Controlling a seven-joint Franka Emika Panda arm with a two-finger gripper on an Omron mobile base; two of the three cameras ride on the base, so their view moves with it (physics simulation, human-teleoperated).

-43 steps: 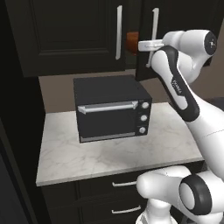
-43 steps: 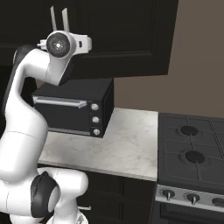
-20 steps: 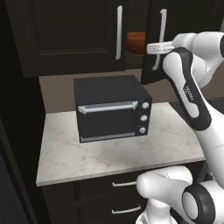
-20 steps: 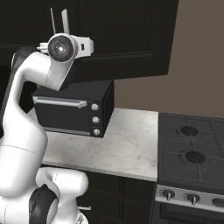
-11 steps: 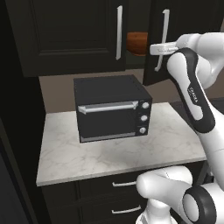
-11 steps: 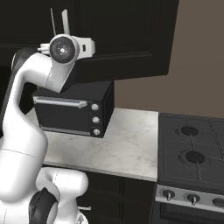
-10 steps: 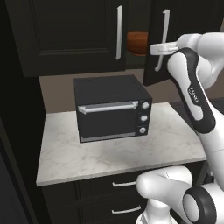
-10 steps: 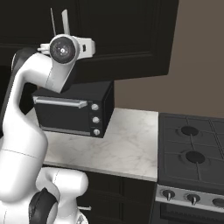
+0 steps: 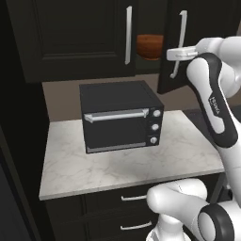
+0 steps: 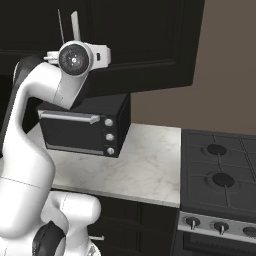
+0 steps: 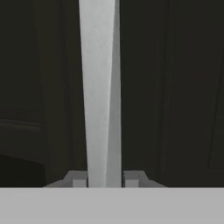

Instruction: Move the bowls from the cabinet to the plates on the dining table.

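High on the wall above a small marble counter (image 9: 117, 164), the robot's gripper (image 9: 175, 54) is clamped on the long silver handle (image 9: 180, 42) of the right-hand cabinet door (image 9: 202, 28). Seen from the hand camera, that handle (image 11: 100, 92) runs as a pale bar straight up between the two grey fingertips (image 11: 75, 178), which sit tight against either side of it. The door (image 10: 145, 40) stands partly swung out from the dark cabinet (image 9: 70, 37).

Through the gap between the two doors, a glossy reddish-brown bowl (image 9: 149, 46) sits on a shelf inside. Whether a second bowl is in there cannot be told; the rest of the inside is dark or hidden by the doors. A black toaster oven (image 9: 120, 115) stands on the counter directly below, and a stovetop (image 10: 220, 170) lies off to the right. No dining table or plates are visible from here.

By the look of it, the job is at its very first step: opening the cabinet. No bowl has been lifted out yet. The next move seems to call for swinging the door wider along its hinge arc, so the opening clears the arm, then letting go of the handle and reaching in for the brown bowl without knocking the door edge or the toaster oven underneath.
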